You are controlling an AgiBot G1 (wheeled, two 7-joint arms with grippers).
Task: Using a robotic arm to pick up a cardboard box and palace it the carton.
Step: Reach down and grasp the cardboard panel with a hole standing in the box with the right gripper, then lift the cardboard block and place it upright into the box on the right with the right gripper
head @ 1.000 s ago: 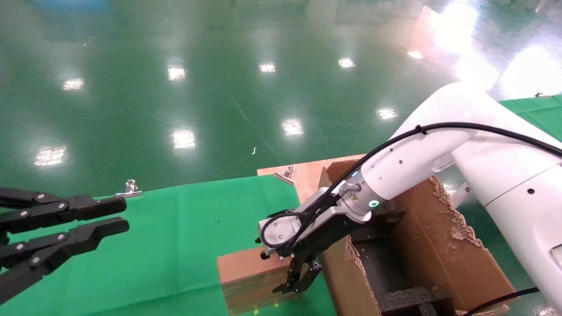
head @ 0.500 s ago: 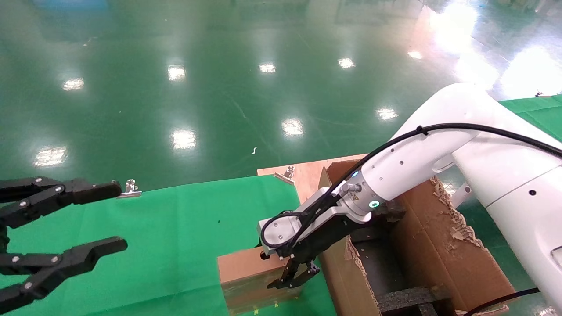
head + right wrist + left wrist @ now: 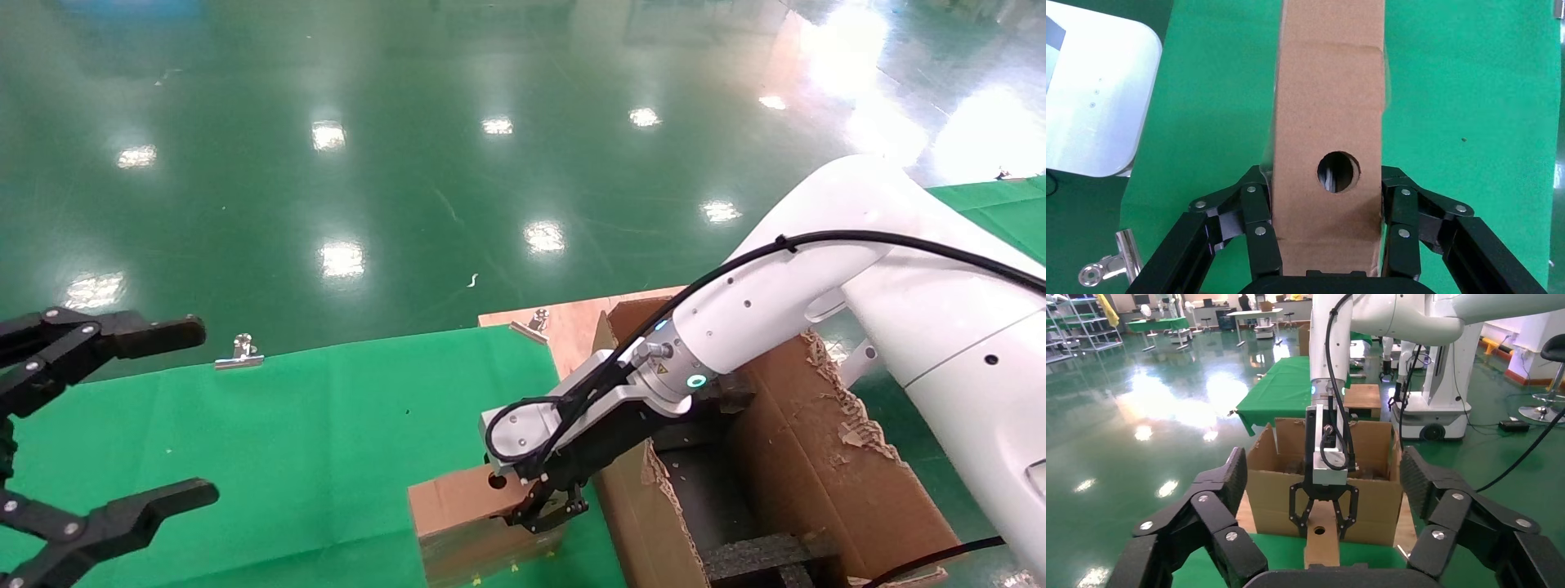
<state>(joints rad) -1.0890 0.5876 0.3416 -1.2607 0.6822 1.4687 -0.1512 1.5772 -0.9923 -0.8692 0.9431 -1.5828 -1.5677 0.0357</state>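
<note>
The small cardboard box stands on edge on the green cloth, just left of the carton. Its narrow face with the round hole points up. My right gripper, on the white robotic arm, reaches down over the box's near end and is closing on it. Its fingers are closing on both wide taped faces. The left wrist view shows the same gripper with the carton behind. My left gripper hovers wide open and empty at the far left.
The carton holds black foam blocks and has ragged flaps. It sits on a wooden board. Metal clips hold the green cloth at the table's far edge. Glossy green floor lies beyond.
My right gripper's fingers have been closing on the small box. My left gripper has opened from nearly shut to wide open.
</note>
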